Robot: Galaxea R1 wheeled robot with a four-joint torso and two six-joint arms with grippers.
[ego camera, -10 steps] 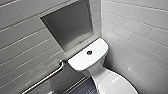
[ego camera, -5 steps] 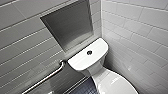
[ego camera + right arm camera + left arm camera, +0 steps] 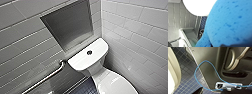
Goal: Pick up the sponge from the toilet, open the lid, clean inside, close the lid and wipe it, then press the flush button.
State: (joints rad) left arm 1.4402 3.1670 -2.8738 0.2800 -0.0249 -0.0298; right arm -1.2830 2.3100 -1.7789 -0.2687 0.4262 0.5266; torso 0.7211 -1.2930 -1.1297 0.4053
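Right wrist view: sponge close-up, porous.
Handling: prob. light, squashy; pinch mid-body.
Right gripper: state can't tell.

Toilet tank: white ceramic, smooth, glossy.
Lid: white, high gloss, pale streaks of reflected light.
Flush button: dark, shiny rim, looks like metal.
Wall tiles: white glaze, soft sheen, grey grout.
Wall panel: grey metal, flat, soft sheen.
Rail: polished metal tube.
Floor: small dark blue square tiles, low sheen.
Sponge: bright blue foam, pitted, matt.
Cable: thin, blue, smooth plastic sheath.
Robot panel: dark grey, smooth, matt.
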